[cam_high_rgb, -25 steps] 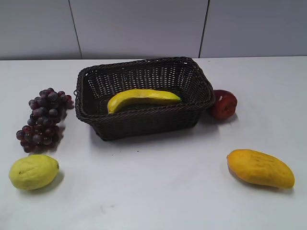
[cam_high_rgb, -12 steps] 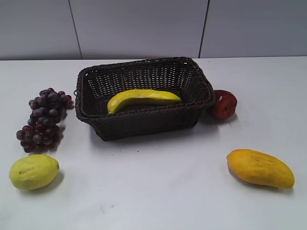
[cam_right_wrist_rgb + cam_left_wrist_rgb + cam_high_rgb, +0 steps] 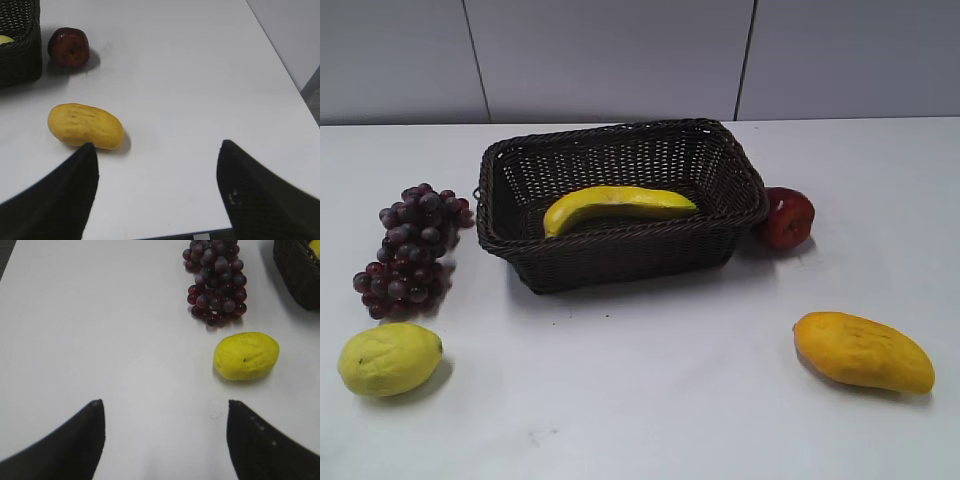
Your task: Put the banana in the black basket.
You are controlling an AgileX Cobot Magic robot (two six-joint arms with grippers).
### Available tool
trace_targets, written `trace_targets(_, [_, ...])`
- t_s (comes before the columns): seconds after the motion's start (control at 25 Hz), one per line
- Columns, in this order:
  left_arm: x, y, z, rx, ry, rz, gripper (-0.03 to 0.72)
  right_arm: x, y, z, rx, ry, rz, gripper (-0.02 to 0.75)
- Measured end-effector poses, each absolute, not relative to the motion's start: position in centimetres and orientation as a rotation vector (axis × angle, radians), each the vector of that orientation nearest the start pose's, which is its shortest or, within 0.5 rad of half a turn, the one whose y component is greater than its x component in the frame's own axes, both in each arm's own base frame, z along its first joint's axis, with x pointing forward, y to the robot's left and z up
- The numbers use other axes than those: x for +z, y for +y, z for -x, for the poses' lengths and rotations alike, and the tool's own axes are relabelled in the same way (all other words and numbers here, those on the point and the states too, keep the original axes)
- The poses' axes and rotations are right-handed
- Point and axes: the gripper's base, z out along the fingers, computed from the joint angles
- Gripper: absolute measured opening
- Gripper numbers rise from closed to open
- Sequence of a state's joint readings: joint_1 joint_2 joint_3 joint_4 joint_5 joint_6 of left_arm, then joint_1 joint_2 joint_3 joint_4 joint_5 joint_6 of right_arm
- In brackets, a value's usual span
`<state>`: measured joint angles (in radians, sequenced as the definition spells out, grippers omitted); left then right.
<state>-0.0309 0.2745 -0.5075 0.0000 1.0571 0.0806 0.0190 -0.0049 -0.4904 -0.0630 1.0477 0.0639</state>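
Banana (image 3: 615, 204) lying inside the basket (image 3: 620, 250), lengthwise, stem end toward the right; grapes (image 3: 410, 250) and lemon (image 3: 388, 358) on the desk (image 3: 650, 400) left of the basket; apple (image 3: 786, 218) touching its right end; mango (image 3: 862, 350) apart, front right; left end effector (image 3: 165, 435) spread wide, empty, over bare desk; right end effector (image 3: 156, 187) likewise wide, empty, near the mango.
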Motion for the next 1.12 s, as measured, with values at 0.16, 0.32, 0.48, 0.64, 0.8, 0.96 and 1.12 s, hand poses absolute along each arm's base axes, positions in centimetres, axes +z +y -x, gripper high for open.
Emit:
trace_targets(0.16, [27.7,-0.1,-2.7,0.027,2.236,-0.125,0.539,27.6,-0.5,0.4,-0.023,2.034,-0.048,0.590])
trace_targets(0.32, [27.9,0.0,-1.3,0.029,2.147,-0.120,0.537,27.6,-0.5,0.4,-0.023,2.034,-0.048,0.590])
trace_targets(0.48, [28.0,0.0,-0.2,0.030,2.074,-0.116,0.528,27.6,-0.5,0.4,-0.023,2.034,-0.048,0.590])
trace_targets(0.64, [28.0,0.0,0.5,0.031,2.027,-0.113,0.503,27.6,-0.5,0.4,-0.023,2.034,-0.048,0.590])
trace_targets(0.8, [28.0,0.0,0.6,0.031,2.020,-0.113,0.487,27.6,-0.5,0.4,-0.023,2.034,-0.048,0.590])
trace_targets(0.96, [28.0,0.0,0.6,0.031,2.020,-0.113,0.484,27.6,-0.5,0.4,-0.023,2.034,-0.048,0.590])
trace_targets(1.12, [28.0,0.0,0.6,0.031,2.020,-0.113,0.482,27.6,-0.5,0.4,-0.023,2.034,-0.048,0.590])
